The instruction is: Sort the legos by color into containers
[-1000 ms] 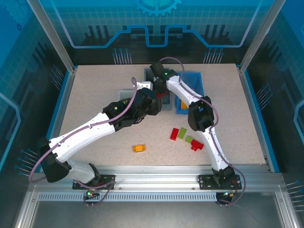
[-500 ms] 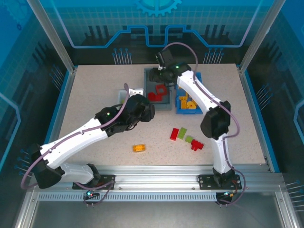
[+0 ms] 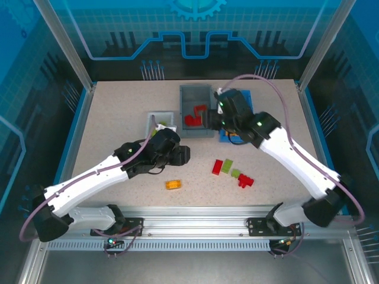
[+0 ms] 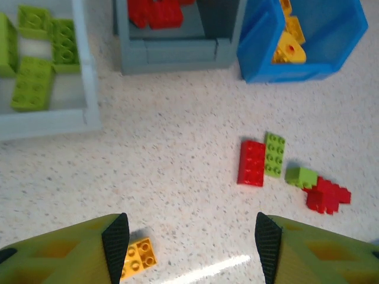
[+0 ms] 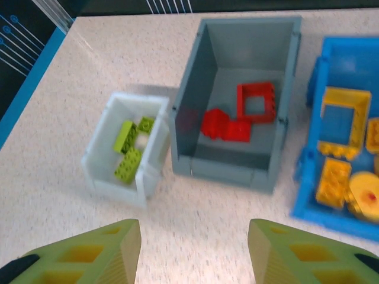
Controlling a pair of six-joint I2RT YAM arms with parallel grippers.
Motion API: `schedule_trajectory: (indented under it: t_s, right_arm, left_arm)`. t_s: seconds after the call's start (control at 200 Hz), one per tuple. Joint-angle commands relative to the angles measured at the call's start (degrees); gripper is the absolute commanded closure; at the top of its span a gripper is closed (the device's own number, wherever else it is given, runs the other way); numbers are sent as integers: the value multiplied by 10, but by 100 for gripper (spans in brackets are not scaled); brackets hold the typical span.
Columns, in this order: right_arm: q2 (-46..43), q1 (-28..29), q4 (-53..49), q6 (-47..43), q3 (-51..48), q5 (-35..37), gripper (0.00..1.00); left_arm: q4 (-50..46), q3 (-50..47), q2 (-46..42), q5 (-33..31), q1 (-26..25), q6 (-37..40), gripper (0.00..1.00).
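1. Both arms have drawn back from the grey bin (image 5: 195,112); red legos (image 5: 237,121) lie inside it.
2. Green legos (image 5: 127,151) sit in the white bin (image 5: 100,177), yellow ones (image 5: 334,180) in the blue bin (image 5: 308,171).
3. Loose on the counter (image 3: 118,118): orange brick (image 4: 137,257), red-and-green cluster (image 4: 251,163).
4. Jaws of left pincer (image 4: 190,236) and right pincer (image 5: 192,236) stand apart, gripping nothing.

A speckled worktop (image 3: 118,112) carries a white bin (image 3: 160,113), a grey bin (image 3: 195,94) holding red bricks (image 3: 192,117), and a blue bin (image 3: 246,96). Nearer the front, an orange brick (image 3: 173,184) lies alone, apart from a red brick (image 3: 217,167) just beside a green brick (image 3: 227,165).
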Motion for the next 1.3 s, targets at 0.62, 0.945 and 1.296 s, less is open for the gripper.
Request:
schedule_trajectory:
  t_s: [0.62, 0.945, 1.296]
  right_arm:
    - [-355, 25, -303, 168, -158, 104, 45]
    - [-411, 25, -275, 164, -187, 111, 45]
    - [-408, 25, -266, 161, -193, 103, 45]
  left_arm:
    - [96, 196, 373, 54, -113, 61, 39]
    - [12, 407, 557, 45, -71, 123, 39]
    - [-21, 449, 629, 50, -52, 132, 37]
